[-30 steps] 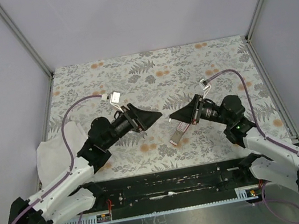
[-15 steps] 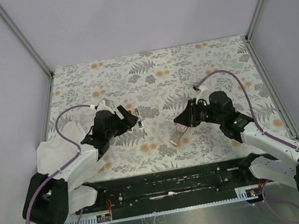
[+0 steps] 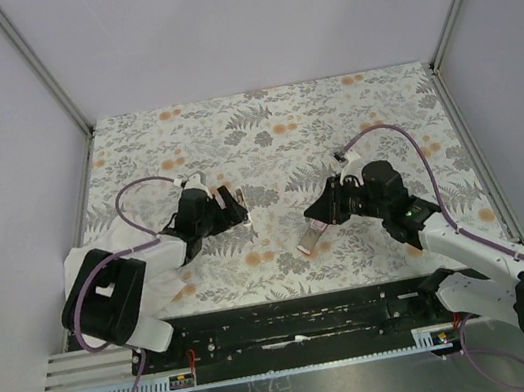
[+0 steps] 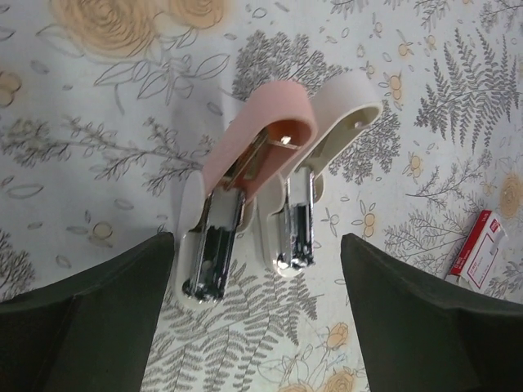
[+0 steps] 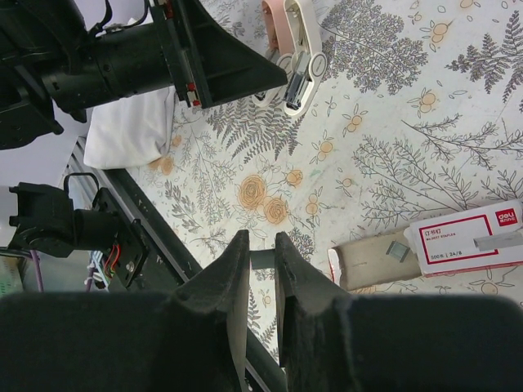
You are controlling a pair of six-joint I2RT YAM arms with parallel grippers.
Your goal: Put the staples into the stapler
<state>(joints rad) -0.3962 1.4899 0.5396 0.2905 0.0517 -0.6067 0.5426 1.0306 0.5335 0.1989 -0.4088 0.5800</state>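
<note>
The stapler (image 4: 261, 135) lies hinged open on the table (image 3: 329, 113) beneath the released left end effector (image 4: 257, 241), seemingly unloaded. Staples (image 5: 398, 251) remain in the red staple box (image 5: 470, 238)'s slid-out tray (image 5: 364, 265). Right end effector (image 5: 261, 241) is nearly clenched; I cannot tell whether it grips anything

Your work table (image 3: 348, 110), covered edge to edge in a pale fern-and-flower print, carried three things. The stapler (image 4: 261, 139) lay swung open left of centre, its pink arm and cream arm side by side with the metal channels showing. Well apart to its right lay the red staple box (image 5: 470, 237), its tan inner tray (image 5: 368, 263) slid out, while a crumpled white cloth (image 3: 88, 272) sat at the near left edge.
</note>
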